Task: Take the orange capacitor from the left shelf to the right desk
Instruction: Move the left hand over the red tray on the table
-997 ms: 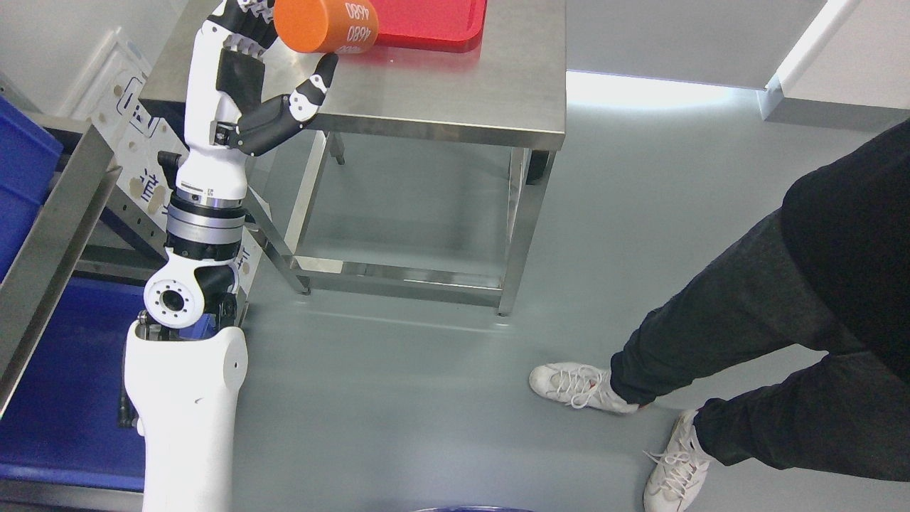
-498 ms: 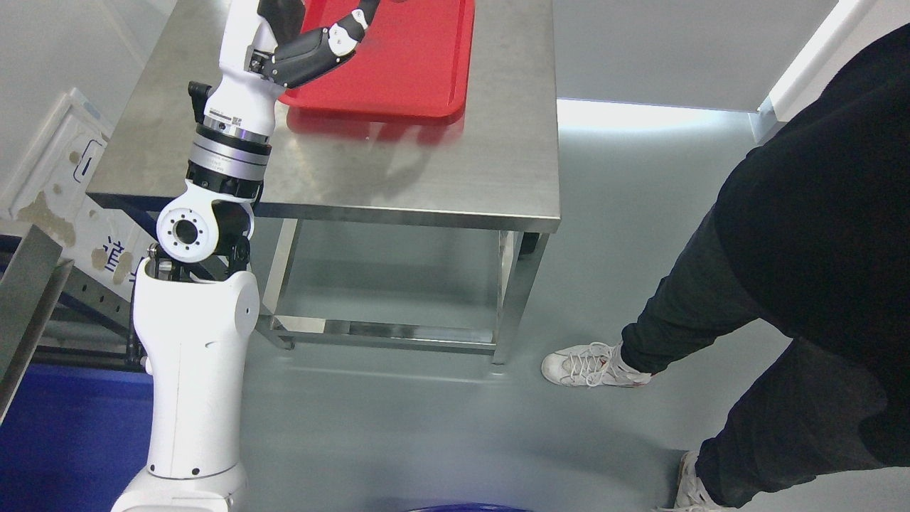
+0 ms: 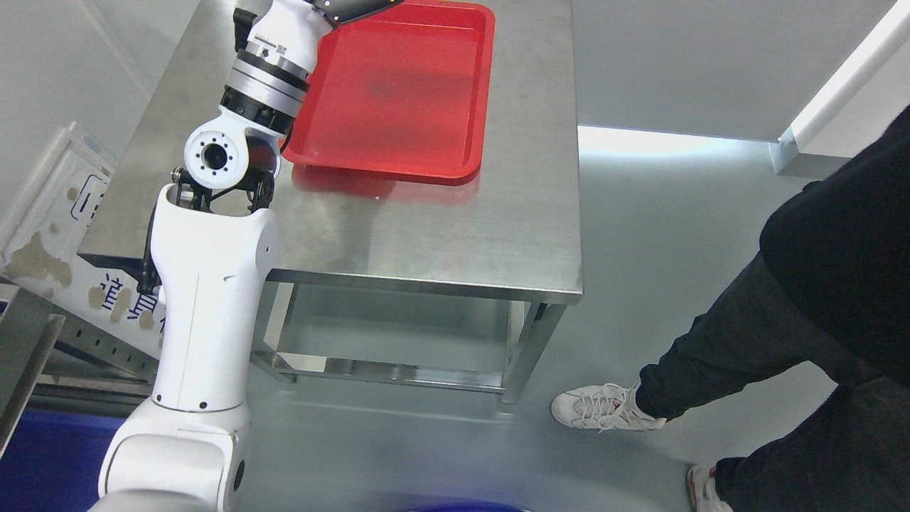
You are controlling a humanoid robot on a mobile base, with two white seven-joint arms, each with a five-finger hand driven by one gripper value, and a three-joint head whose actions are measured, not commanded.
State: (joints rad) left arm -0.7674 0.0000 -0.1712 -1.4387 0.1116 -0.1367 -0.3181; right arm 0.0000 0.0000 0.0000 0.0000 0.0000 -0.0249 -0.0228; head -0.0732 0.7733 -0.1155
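Observation:
The orange capacitor does not show in the head view. My left arm point(image 3: 213, 263) rises from the lower left, and its wrist point(image 3: 266, 75) hangs over the left rim of a red tray point(image 3: 398, 92) on the steel desk point(image 3: 441, 235). Only the dark base of my left hand point(image 3: 352, 8) shows at the top edge; the rest is cut off, so whatever it holds is hidden. The tray's visible floor is bare.
A person in dark trousers point(image 3: 746, 341) and white shoes point(image 3: 601, 409) stands on the grey floor right of the desk. The metal shelf edge point(image 3: 25, 355) and a blue bin point(image 3: 43, 455) sit at the lower left, with a worn white board point(image 3: 50, 206) behind.
The camera has shifted, bringing the desk and tray nearer. My left arm has stretched farther over the tray, and the hand with the orange capacitor has passed out of the top of the picture.

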